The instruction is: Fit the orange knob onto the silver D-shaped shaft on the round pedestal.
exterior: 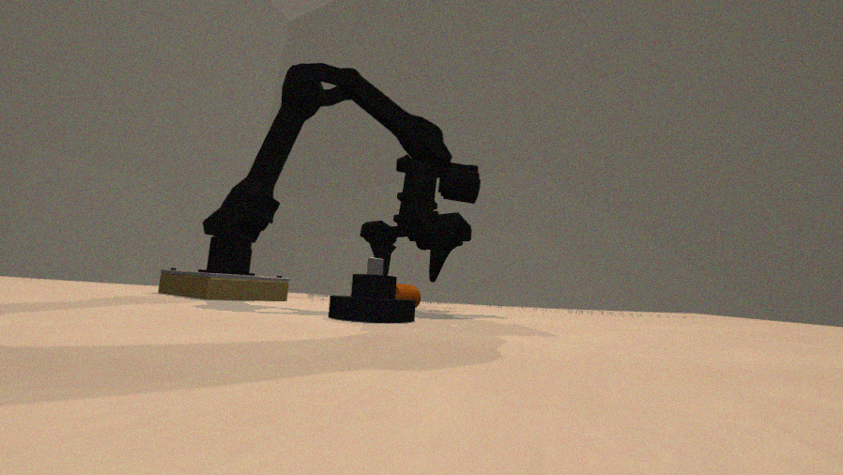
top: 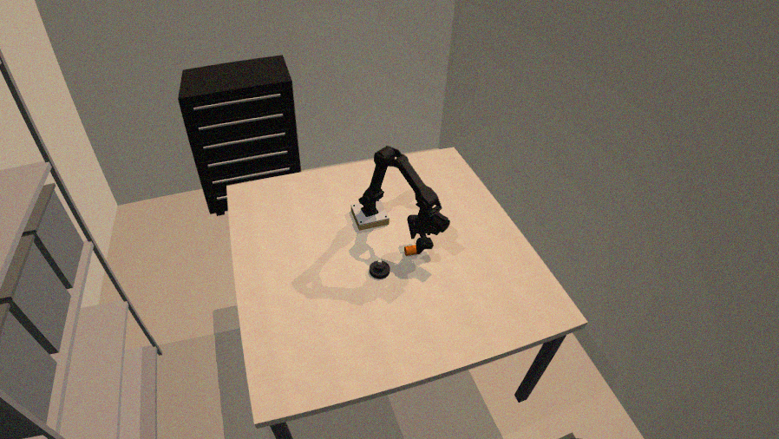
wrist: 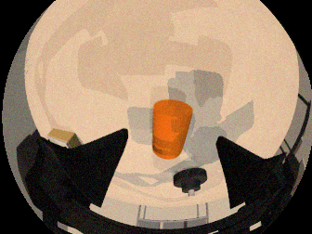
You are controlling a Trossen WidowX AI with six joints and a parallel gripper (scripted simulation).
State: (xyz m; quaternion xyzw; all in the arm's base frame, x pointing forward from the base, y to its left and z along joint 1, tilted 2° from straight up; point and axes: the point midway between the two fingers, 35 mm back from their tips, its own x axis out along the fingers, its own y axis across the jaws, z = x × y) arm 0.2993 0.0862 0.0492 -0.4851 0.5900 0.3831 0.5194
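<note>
My pincer [top: 415, 243] [exterior: 409, 277] [wrist: 175, 138] is spread wide with nothing between its fingers, pointing down above the orange knob [top: 409, 249] [exterior: 408, 295] [wrist: 171, 127]. The knob lies on its side on the table [top: 327, 354] [exterior: 471, 413] [wrist: 139, 60], under my gap. My fingers stand off to either side of its long axis, I judge so that closing will press its round flanks and leave both ends free. I would lower a little before pinching. Just beside my pincer stands the round pedestal [top: 379, 272] [exterior: 371, 310] [wrist: 189, 177], its silver shaft [top: 380, 262] [exterior: 375, 266] [wrist: 191, 192] upright and bare, so fitting has yet to begin. Since the knob is lying down, I expect to have to tip it upright, hole underneath, and turn it until the flats agree; a hasty pinch could roll it, and a finger could knock the pedestal. As for hollow things, the knob's own hole matters most, yet I cannot make out which end bears it or where its flat faces. Well apart from my pincer, beyond the table, a dark chest of drawers [top: 239, 120] looks closed, so whatever it may contain is hidden from me.
</note>
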